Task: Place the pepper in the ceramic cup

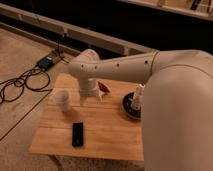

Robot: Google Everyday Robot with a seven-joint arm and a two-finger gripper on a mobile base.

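The ceramic cup (62, 99) is small, white and upright on the left part of the wooden table (105, 135). The pepper (103, 87) shows as a small dark-red shape right beside the end of my arm, towards the table's far side. My gripper (91, 96) hangs well above the table, just right of the cup and next to the pepper. My arm hides much of the pepper, and I cannot tell whether the gripper touches it.
A black bowl (131, 107) with a pale upright block (137, 95) in it stands at the table's right. A black flat rectangular object (78, 133) lies near the front edge. Cables (20, 85) and a power box (46, 62) lie on the floor at left.
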